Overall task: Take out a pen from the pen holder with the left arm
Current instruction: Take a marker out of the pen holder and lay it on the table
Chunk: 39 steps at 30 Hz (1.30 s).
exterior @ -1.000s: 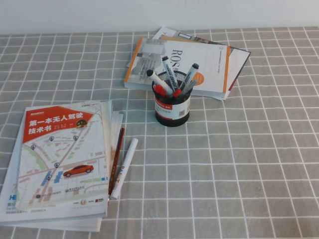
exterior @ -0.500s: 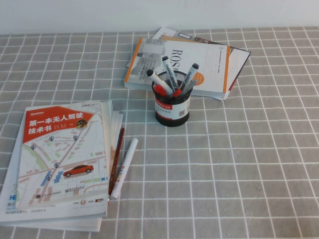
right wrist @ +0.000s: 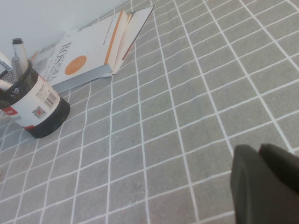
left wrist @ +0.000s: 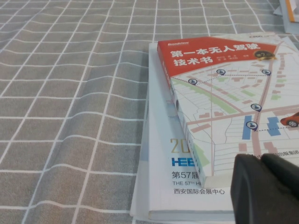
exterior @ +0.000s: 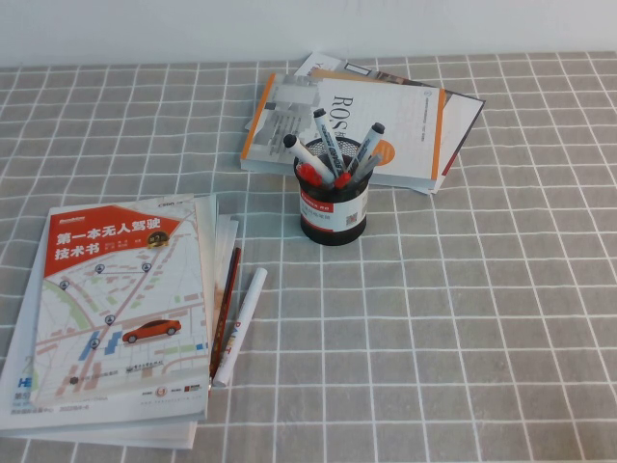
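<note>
Tightly closed: left end effector (left wrist: 260, 159) near glossy book (left wrist: 224, 93), right end effector (right wrist: 258, 151) above cloth (right wrist: 187, 116).

Shows a grey tablecloth (exterior: 463, 318) crossed by a white grid. Sets at 12 o'clock a white ROS book (exterior: 386, 125) with orange edge bands, at 8 o'clock a paperback (exterior: 120, 299) with red banner over pale street map. Packs black-capped markers (exterior: 323, 135) into a black mesh pen holder (exterior: 333, 217) labelled white and red.

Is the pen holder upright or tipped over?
Upright: pen holder stands on its base, pens poking up. Left gripper hangs above the book stack, right gripper above the tablecloth.
</note>
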Each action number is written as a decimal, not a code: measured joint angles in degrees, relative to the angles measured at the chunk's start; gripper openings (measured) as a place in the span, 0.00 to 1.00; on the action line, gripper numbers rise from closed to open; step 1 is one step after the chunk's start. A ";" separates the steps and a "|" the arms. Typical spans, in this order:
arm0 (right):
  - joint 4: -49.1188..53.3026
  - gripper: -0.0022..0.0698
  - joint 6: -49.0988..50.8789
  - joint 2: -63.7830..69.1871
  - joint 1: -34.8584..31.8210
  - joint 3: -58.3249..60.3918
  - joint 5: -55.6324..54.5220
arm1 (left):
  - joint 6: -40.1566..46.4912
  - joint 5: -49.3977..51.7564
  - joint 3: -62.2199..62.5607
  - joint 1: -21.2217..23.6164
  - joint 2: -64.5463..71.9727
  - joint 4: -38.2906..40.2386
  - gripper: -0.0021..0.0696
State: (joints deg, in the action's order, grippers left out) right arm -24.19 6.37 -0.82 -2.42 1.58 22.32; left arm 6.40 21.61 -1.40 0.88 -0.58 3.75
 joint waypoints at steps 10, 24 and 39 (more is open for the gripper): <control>0.00 0.01 0.00 0.00 0.00 0.00 0.00 | 0.00 -6.57 0.00 0.00 0.00 8.29 0.02; 0.00 0.01 0.00 0.00 0.00 0.00 0.00 | 0.37 -10.82 0.00 0.00 0.00 11.08 0.02; 0.00 0.01 0.00 0.00 0.00 0.00 0.00 | -0.94 -10.71 0.00 0.00 0.00 16.03 0.02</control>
State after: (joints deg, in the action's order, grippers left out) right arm -24.19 6.37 -0.82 -2.42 1.58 22.32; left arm 5.46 10.91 -1.40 0.88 -0.58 19.77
